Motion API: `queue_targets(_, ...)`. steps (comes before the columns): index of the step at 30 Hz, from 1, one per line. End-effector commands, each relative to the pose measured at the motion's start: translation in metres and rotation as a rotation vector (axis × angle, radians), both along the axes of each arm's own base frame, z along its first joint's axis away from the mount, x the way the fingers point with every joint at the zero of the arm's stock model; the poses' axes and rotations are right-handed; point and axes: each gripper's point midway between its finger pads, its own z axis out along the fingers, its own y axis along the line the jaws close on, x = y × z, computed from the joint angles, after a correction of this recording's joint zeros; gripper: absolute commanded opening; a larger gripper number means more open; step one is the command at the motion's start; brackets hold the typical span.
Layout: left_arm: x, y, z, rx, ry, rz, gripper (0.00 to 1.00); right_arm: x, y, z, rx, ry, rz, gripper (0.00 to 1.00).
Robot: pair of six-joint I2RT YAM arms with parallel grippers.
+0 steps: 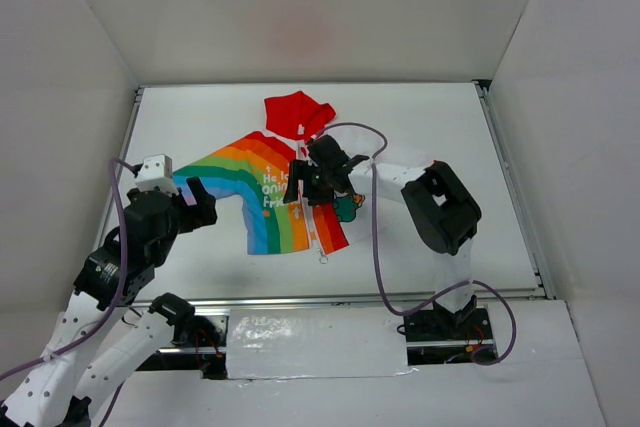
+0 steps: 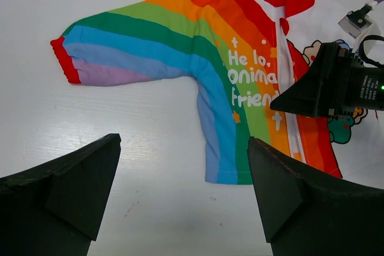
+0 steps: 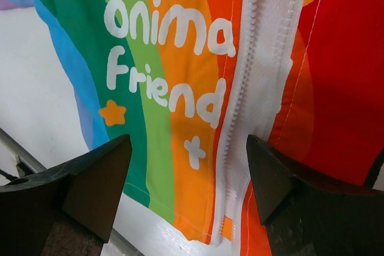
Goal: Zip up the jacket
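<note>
The jacket [image 1: 262, 179] lies flat mid-table with its red hood [image 1: 297, 112] at the far end. The rainbow half with white lettering [image 2: 198, 58] faces up, its sleeve and red cuff [image 2: 62, 59] pointing left. The other half shows red-orange [image 3: 342, 76], with a green cartoon animal [image 1: 347, 209] at its edge. The white zipper [image 3: 249, 112] runs down the front, its teeth apart at the lower end. My right gripper [image 3: 189, 190] is open just above the zipper's lower part and also shows from above [image 1: 312, 187]. My left gripper [image 2: 183, 193] is open and empty over bare table near the rainbow hem [image 1: 198, 203].
White walls enclose the table [image 1: 450, 127] on three sides. A metal rail [image 1: 330, 299] runs along the near edge. A purple cable [image 1: 376, 217] loops from the right arm across the table. My right gripper's body [image 2: 327, 85] sits over the jacket's front.
</note>
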Motion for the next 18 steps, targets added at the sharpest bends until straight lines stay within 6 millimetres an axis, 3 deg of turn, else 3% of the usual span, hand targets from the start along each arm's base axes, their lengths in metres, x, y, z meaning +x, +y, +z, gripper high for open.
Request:
queue_targets(1,0.006,-0.003,0.007,0.002,-0.034,-0.021,0.99,0.008,0.008,0.002,0.015,-0.028,0.021,0.85)
queue_targets(8,0.006,-0.003,0.008,0.002,-0.035,-0.022,0.99,-0.012,0.027,0.011,0.181,0.034,0.116,0.81)
queue_targets(11,0.006,-0.004,0.008,0.001,-0.036,-0.023,0.99,-0.012,0.025,0.014,0.207,0.043,0.104,0.79)
queue_targets(18,0.005,-0.004,0.007,0.001,-0.035,-0.025,0.99,-0.015,0.018,0.011,0.251,0.095,0.065,0.64)
